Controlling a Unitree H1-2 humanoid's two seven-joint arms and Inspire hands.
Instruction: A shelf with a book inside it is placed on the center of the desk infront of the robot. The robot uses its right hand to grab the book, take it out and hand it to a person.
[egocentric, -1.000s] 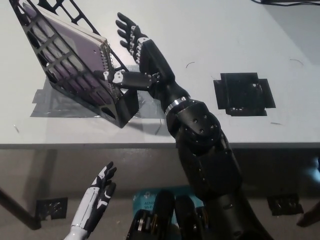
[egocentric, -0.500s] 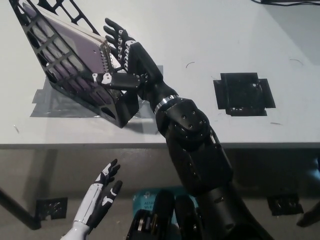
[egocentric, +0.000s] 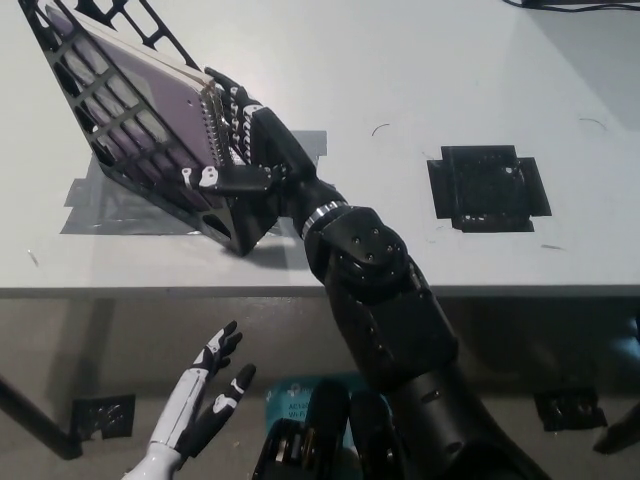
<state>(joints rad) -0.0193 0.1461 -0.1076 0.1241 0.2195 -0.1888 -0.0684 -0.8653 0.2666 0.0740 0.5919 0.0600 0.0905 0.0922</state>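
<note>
A black lattice shelf (egocentric: 110, 120) leans on the desk at the upper left, holding a purple spiral-bound book (egocentric: 150, 90) with its wire spine facing right. My black right hand (egocentric: 240, 150) is at the book's spine end, thumb across the shelf's front and fingers spread along the far side of the spine. It is open around the book's edge, not closed on it. My white left hand (egocentric: 200, 405) rests low at the bottom left, below the desk edge, fingers apart and empty.
The shelf stands on grey tape patches (egocentric: 110, 205) stuck to the white desk (egocentric: 420, 90). A black square marker (egocentric: 487, 187) lies to the right. The desk's front edge (egocentric: 200, 292) runs across the middle.
My right hand has moved left, from beside the shelf to against the book's spine, fingers now overlapping its edge. The left hand shifted slightly lower.
</note>
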